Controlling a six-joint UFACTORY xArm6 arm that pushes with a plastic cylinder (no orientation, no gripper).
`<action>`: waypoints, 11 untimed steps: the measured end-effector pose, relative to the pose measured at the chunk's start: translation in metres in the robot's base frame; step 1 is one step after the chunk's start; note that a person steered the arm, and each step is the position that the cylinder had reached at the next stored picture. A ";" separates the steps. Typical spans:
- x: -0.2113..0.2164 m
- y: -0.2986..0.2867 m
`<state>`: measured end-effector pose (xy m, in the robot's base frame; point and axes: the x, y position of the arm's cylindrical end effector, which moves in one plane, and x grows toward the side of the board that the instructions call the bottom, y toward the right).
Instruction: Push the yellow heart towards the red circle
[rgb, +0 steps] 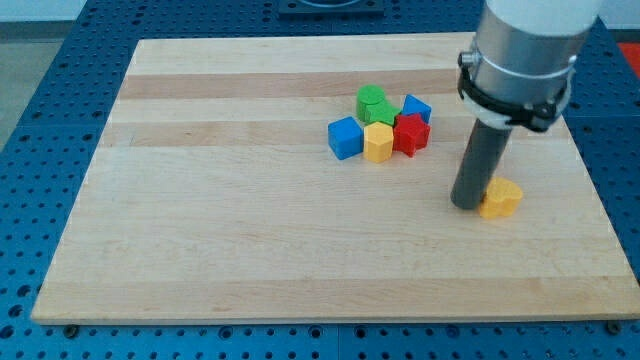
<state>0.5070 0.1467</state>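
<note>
My tip (466, 204), the end effector, is a plain rod with nothing to open or close, and it rests on the surface (250, 250) touching the yellow heart (500, 198), which lies at its 3 o'clock. No red circle can be made out; a red block (411, 133) of unclear shape sits in the cluster at about 11 o'clock from the heart. Judging by this, my tip is on the wrong side and should come round to the heart's 5 o'clock

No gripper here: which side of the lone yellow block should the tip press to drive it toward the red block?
Its lower-right side. The red block lies up-left of the lone yellow block, but my tip stands at its left edge, so circling round first seems best.
</note>
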 end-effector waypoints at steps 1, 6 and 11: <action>0.025 0.000; 0.092 0.035; 0.033 0.016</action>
